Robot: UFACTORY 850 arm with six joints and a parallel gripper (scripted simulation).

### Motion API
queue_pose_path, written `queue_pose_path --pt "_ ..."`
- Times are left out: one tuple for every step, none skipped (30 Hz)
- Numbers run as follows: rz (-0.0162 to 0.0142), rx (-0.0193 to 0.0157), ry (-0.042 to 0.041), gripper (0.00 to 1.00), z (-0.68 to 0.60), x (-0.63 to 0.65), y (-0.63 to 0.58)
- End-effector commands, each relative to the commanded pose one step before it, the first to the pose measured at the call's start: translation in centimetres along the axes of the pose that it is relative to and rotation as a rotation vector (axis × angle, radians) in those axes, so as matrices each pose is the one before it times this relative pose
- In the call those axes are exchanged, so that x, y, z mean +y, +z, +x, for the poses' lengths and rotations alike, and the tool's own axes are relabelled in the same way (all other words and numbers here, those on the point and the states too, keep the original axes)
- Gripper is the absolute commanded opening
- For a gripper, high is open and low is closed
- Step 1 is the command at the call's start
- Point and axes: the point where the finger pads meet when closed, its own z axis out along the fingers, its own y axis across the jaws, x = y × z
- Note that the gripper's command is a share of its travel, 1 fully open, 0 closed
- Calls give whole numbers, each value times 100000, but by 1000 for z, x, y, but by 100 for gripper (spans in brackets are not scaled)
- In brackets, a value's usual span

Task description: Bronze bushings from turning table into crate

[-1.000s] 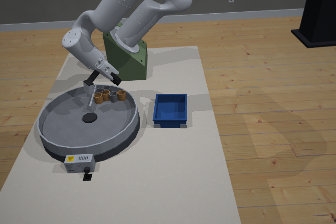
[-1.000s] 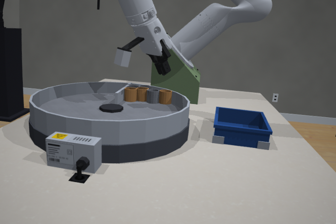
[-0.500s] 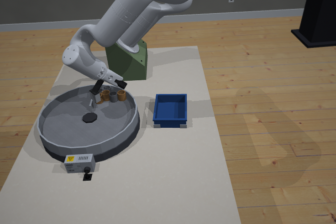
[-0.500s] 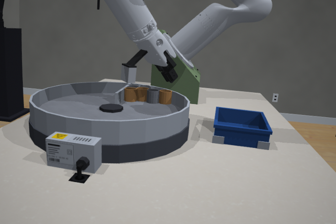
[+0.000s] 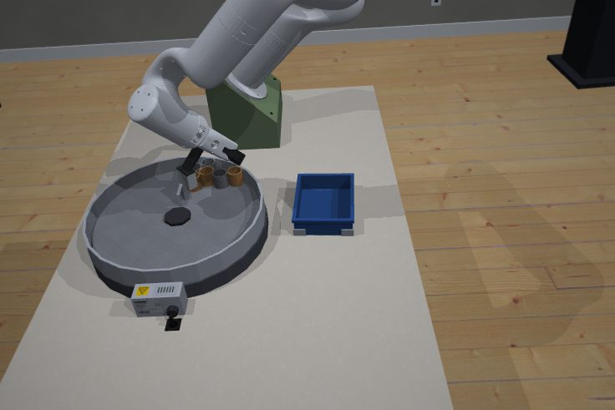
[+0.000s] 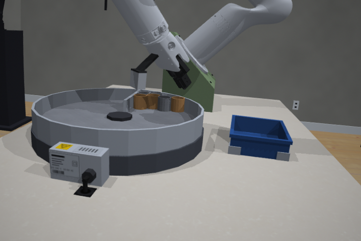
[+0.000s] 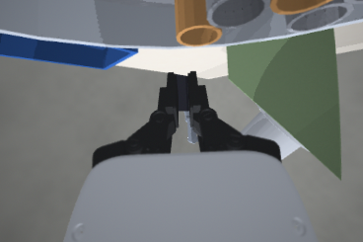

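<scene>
The grey turning table (image 5: 213, 260) (image 6: 131, 142) holds three bronze and three steel bushings, grouped upright near its back-right rim. One bronze bushing (image 5: 235, 177) (image 6: 177, 105) (image 7: 191, 9) stands rightmost, with a steel bushing (image 5: 220, 179) (image 6: 164, 104) beside it. Another bronze bushing (image 5: 205, 176) (image 6: 153, 102) stands left of that, and a third bronze bushing (image 6: 140, 102) is partly hidden by the wrist camera in the top view. Two steel bushings are behind them. The blue crate (image 5: 322, 227) (image 6: 256, 147) is empty. My gripper (image 6: 185, 85) (image 7: 182, 84) is shut, empty and tilted, above the table's back-right rim.
A thin divider (image 5: 180, 192) (image 6: 128, 102) stands left of the bushings, and a dark hub (image 5: 177, 216) (image 6: 119, 116) is at the turning table's middle. A control box (image 5: 159, 300) (image 6: 78, 164) sits in front. The green arm base (image 5: 248, 124) (image 6: 204, 95) stands behind the turning table.
</scene>
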Motion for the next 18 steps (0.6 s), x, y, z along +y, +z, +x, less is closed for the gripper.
queue_pose_path --pt "41 107 -96 10 14 -38 -74" --pt "0 0 0 10 0 0 0" --pt "0 0 0 10 0 0 0" --pt "0 0 0 10 0 0 0" --pt "0 0 0 10 0 0 0" --pt "0 0 0 10 0 0 0" --pt "0 0 0 10 0 0 0" --pt "0 0 0 10 18 0 21" --pt "0 0 0 10 100 0 119" --pt "0 0 1 10 206 2 244" --pt "0 0 0 10 287 2 340" --pt "0 0 0 10 316 2 375" --pt "0 0 0 10 285 2 337" --pt "0 0 0 10 203 1 240" --pt "0 0 0 10 0 0 0" --pt "0 0 0 10 0 0 0" --pt "0 0 0 10 98 1 117" --pt "0 0 0 10 17 0 21"
